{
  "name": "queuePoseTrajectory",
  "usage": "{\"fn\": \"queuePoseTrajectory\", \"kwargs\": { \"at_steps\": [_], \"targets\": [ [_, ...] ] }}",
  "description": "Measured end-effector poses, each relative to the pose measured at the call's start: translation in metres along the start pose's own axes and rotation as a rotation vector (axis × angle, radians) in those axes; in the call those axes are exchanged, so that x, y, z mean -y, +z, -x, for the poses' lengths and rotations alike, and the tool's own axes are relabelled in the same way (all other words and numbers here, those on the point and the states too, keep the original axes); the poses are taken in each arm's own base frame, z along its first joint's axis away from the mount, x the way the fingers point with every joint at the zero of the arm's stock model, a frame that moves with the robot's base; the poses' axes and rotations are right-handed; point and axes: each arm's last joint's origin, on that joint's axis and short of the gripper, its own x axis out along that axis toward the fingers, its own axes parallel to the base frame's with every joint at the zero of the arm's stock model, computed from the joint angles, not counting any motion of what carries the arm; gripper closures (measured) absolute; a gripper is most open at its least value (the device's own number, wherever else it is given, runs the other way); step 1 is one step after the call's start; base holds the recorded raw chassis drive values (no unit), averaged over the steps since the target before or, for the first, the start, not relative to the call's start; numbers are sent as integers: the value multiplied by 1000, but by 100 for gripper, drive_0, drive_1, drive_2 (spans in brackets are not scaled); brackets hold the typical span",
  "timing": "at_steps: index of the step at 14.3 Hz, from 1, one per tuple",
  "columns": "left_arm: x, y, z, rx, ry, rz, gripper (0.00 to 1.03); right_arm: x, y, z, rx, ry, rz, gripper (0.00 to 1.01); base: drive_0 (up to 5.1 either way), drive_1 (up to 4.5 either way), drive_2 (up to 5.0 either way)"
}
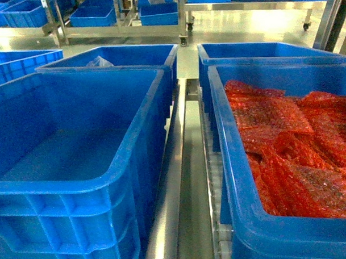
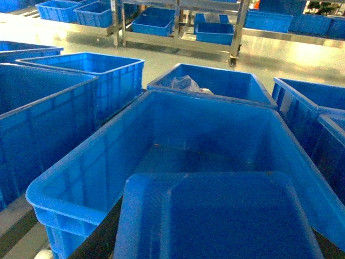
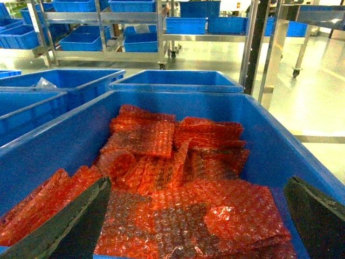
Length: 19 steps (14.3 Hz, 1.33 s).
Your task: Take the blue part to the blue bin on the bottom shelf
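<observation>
**Operator:** Where do the grippers stand?

**Observer:** In your right wrist view the right gripper [image 3: 194, 226] shows as two dark fingers [image 3: 70, 226] at the lower corners of the frame, spread wide apart with nothing between them. They hang over the crate of red bubble-wrap bags [image 3: 167, 178]. The left gripper seems to hold a blue part: the left wrist view shows little of the fingers, with the part filling the bottom of the frame. Neither gripper shows in the head view.

**Operator:** And the blue part?

**Observer:** You will find it at the bottom of your left wrist view, apparently held in the left gripper.

**Operator:** The blue bin?

**Observer:** The blue bin [image 1: 78, 184] fills the left half of your head view, deep, its inner walls smooth and its floor bare. The bag crate [image 1: 231, 161] sits at the right, a steel rail [image 1: 175, 186] running between the two. Behind the bin, top centre, another crate holds a clear plastic bag [image 1: 99, 62]. At the top of the frame stands a steel rack [image 1: 124, 23] on casters, its low tier carrying blue trays [image 1: 95, 15].
</observation>
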Motion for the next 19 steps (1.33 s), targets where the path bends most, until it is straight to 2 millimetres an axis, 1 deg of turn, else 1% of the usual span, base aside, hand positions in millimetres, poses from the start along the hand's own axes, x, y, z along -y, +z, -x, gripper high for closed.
{"fn": "queuePoseTrajectory", "kwargs": {
  "at_steps": [19],
  "targets": [
    [0, 0, 0, -1, 0, -1, 60, 0, 0, 0, 0, 0, 0, 3, 0, 0, 0]
  ]
}}
